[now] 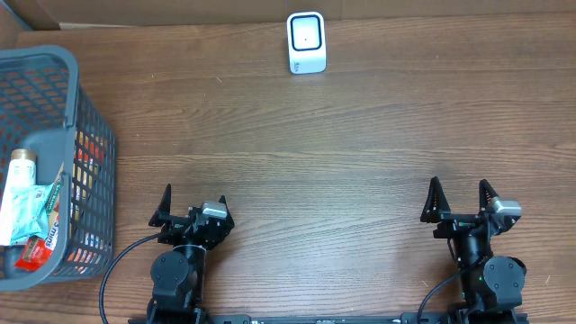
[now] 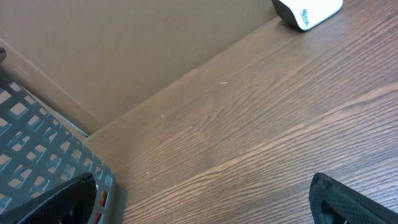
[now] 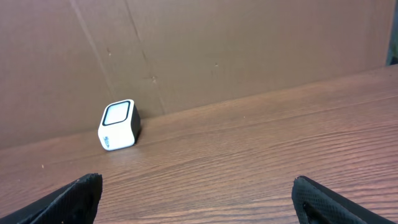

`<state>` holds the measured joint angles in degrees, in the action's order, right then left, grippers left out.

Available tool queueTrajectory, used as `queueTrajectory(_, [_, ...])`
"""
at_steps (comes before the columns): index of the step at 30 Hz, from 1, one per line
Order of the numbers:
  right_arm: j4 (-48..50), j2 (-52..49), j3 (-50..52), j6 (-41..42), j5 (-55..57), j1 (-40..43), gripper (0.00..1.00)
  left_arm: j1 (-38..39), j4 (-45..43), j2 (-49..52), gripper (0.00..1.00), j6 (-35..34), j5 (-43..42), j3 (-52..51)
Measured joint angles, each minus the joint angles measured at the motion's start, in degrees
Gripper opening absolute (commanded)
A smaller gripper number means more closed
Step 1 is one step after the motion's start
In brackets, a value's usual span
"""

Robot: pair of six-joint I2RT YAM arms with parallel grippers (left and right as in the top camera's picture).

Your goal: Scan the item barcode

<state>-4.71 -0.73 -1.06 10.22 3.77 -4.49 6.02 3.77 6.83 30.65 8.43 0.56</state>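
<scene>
A white barcode scanner (image 1: 306,42) with a dark window stands at the far edge of the table, also visible in the right wrist view (image 3: 118,126) and at the top right of the left wrist view (image 2: 308,11). Packaged items (image 1: 31,211) lie inside a grey mesh basket (image 1: 85,108) at the left. My left gripper (image 1: 193,205) rests open near the front edge, just right of the basket, nothing between its fingers (image 2: 62,202). On the front right, my right gripper (image 1: 461,199) is open and holds nothing, its fingers (image 3: 78,196) wide apart.
A brown cardboard wall (image 3: 217,43) runs behind the table's far edge. The basket's wall (image 2: 37,149) sits close to my left gripper's left finger. Bare wooden tabletop (image 1: 315,171) stretches between the grippers and the scanner.
</scene>
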Motion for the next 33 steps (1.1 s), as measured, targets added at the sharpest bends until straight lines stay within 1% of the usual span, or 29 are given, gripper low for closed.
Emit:
queueTrajectory(20, [0.0, 0.0, 0.0, 0.0, -0.4, 0.0, 1.00, 0.0, 0.0, 0.0, 1.00, 0.0, 0.0, 0.0])
queueTrajectory(26, [0.0, 0.0, 0.0, 0.0, -0.4, 0.0, 1.00, 0.0, -1.4, 0.0, 1.00, 0.0, -0.2, 0.0])
queueTrajectory(29, [0.0, 0.0, 0.0, 0.0, -0.4, 0.0, 1.00, 0.0, -1.4, 0.0, 1.00, -0.9, -0.7, 0.0])
queueTrajectory(33, [0.0, 0.0, 0.0, -0.1, -0.4, 0.0, 1.00, 0.0, -1.9, 0.0, 1.00, -4.7, -1.1, 0.0])
